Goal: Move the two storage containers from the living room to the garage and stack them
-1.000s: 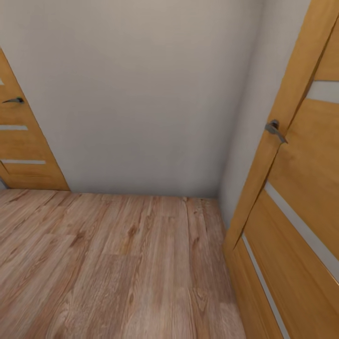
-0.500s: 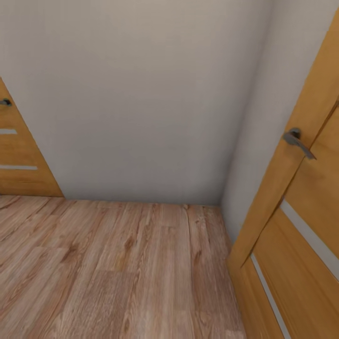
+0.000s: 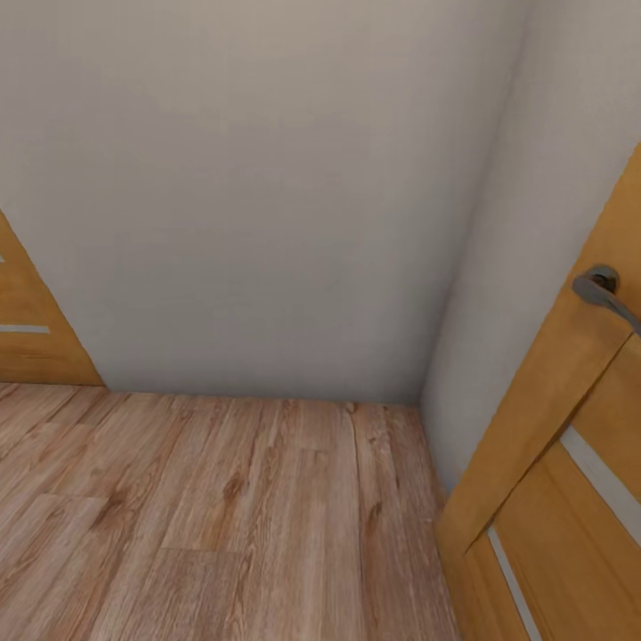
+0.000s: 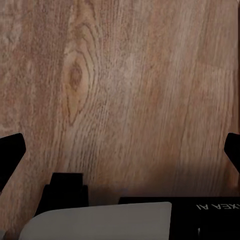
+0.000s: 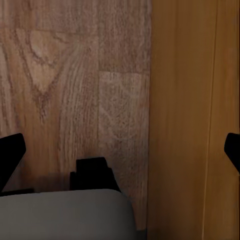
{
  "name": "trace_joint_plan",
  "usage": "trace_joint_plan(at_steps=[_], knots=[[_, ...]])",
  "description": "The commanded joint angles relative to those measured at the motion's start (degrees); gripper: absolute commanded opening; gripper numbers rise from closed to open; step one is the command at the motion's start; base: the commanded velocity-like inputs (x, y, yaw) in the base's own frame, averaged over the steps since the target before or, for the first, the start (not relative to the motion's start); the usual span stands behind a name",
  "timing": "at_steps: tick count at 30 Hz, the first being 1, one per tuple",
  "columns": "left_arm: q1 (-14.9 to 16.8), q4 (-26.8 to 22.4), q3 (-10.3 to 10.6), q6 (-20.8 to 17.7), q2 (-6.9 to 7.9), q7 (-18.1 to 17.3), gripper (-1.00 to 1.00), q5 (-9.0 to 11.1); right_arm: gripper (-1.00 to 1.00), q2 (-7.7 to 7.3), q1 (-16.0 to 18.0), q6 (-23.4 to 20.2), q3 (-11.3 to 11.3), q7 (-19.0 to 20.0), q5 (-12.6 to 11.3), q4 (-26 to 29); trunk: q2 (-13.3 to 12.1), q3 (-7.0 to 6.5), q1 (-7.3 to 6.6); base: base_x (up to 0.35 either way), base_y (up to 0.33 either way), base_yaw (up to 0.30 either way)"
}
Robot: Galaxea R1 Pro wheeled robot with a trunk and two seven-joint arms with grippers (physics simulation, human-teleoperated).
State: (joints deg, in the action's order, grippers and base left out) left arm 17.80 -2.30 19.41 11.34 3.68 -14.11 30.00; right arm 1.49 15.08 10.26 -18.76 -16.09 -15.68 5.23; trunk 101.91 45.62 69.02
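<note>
You are facing a corner: a plain grey-white wall (image 3: pixel 258 205) at twelve o'clock, light wood plank floor (image 3: pixel 223 516) beneath, and a closed wooden door (image 3: pixel 552 499) with a grey lever handle (image 3: pixel 605 294) at about three o'clock. Part of a second wooden door (image 3: pixel 27 329) sits at nine o'clock. Neither storage container is in sight, so I cannot tell which way they lie or which arm is nearer.

Your left gripper (image 4: pixel 120 150) is spread wide and empty over the planks. Your right gripper (image 5: pixel 120 150) is likewise released and holds nothing; it hangs where the planks meet the door's face.

My judgement: turn away from this corner, minding the right arm beside the door.
</note>
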Motion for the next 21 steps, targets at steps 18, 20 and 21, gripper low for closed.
trace_joint_plan(at_steps=[18, 20, 21], knots=[[0.0, 0.0, 0.5, 0.2, 0.03, -0.2, 1.0, 0.6, 1.0, 0.01, 0.0, 0.2, -0.5, -0.2, -0.6, -0.1, 0.0, 0.05, 0.03, 0.338, -0.035, 0.086], [0.0, 0.0, 0.5, 0.2, 0.03, -0.2, 1.0, 0.6, 1.0, 0.01, 0.0, 0.2, -0.5, -0.2, -0.6, -0.1, 0.0, 0.05, 0.03, 0.337, 0.0, 0.037], [0.0, 0.0, 0.5, 0.2, 0.02, -0.2, 1.0, 0.6, 1.0, 0.01, 0.0, 0.2, -0.5, -0.2, -0.6, -0.1, 0.0, 0.05, 0.03, 0.337, 0.0, 0.015]])
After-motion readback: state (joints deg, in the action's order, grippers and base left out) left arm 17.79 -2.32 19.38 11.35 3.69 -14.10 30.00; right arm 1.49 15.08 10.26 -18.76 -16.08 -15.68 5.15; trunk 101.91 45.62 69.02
